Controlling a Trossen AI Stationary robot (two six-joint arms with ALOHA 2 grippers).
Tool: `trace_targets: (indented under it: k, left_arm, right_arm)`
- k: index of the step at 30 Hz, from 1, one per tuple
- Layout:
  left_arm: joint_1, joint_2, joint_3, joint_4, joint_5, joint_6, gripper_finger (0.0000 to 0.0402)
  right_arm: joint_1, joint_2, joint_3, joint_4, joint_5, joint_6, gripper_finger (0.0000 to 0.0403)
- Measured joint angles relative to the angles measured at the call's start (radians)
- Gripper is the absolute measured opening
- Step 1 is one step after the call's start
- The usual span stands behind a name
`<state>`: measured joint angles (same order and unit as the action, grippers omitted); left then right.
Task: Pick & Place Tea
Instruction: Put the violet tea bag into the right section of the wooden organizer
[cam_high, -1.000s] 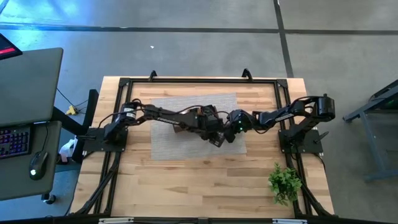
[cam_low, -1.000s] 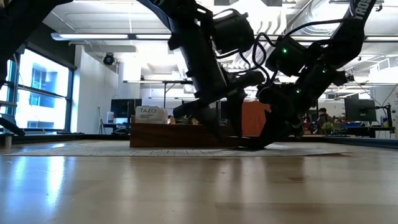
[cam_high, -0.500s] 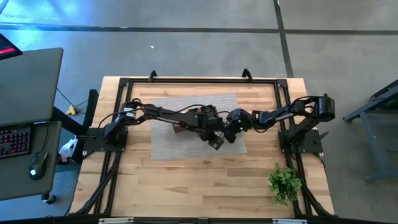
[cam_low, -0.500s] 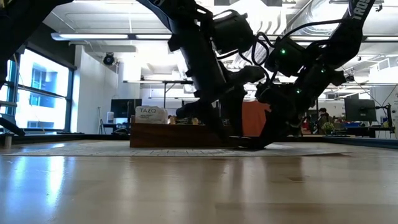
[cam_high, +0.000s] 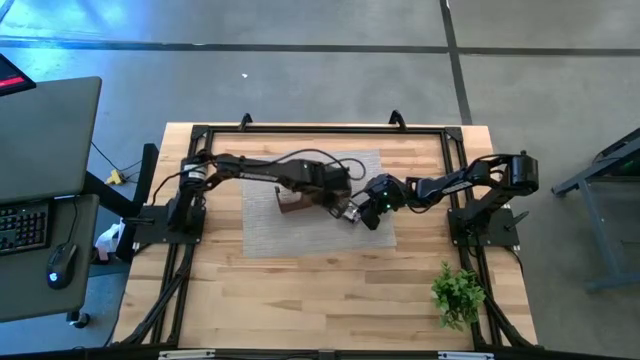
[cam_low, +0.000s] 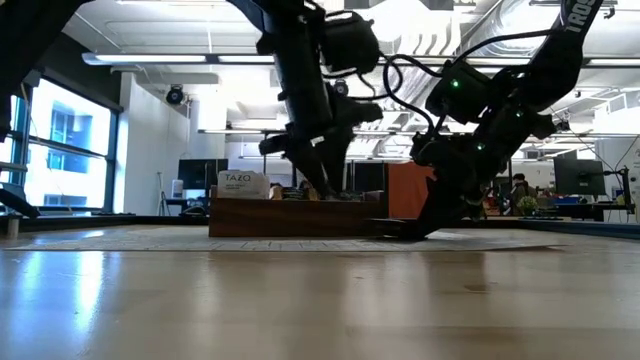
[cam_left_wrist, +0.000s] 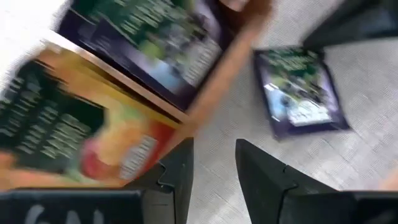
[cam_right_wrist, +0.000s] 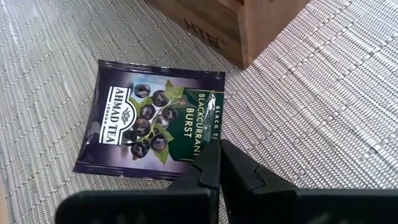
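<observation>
while a dark blackcurrant sachet (cam_right_wrist: 155, 121) lies flat on the grey mat (cam_right_wrist: 323, 118) just off the wooden tray's (cam_right_wrist: 249, 18) corner, its 3 o'clock edge is pinched by the closed right gripper (cam_right_wrist: 217, 163); the left gripper (cam_left_wrist: 214, 171) is held slightly parted, empty, above the tray.

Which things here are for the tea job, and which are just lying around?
For the job: blackcurrant sachet on the grey mat; orange sachet in the wooden tray; left hand; right hand.
Just lying about: green plant; keyboard; mouse.
</observation>
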<state>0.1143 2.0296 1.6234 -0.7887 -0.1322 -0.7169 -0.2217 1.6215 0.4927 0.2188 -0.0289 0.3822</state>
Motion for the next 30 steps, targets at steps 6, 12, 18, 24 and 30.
trace_targets:
  k: [6, 12, 18, 24, 30]
  left_arm:
    - [0.017, -0.036, -0.002, -0.148, -0.014, 0.024, 0.0117]
    - [0.024, -0.208, -0.002, -0.311, -0.136, 0.034, 0.0117]
    - [0.023, -0.418, -0.063, -0.324, -0.251, 0.016, 0.0117]
    - [-0.010, -0.654, -0.443, 0.098, -0.205, -0.099, 0.0117]
    - [-0.073, -0.676, -0.803, 0.977, -0.007, -0.153, 0.0117]
  right_arm:
    - [0.000, 0.000, 0.000, 0.000, -0.003, -0.006, 0.0000]
    - [-0.007, 0.001, -0.073, 0.130, -0.015, 0.007, 0.0000]
    - [-0.025, 0.003, -0.123, 0.265, -0.078, 0.012, 0.0000]
    - [0.011, 0.002, -0.124, 0.276, -0.067, -0.024, 0.0000]
    - [0.021, 0.003, -0.125, 0.337, -0.064, -0.016, 0.0000]
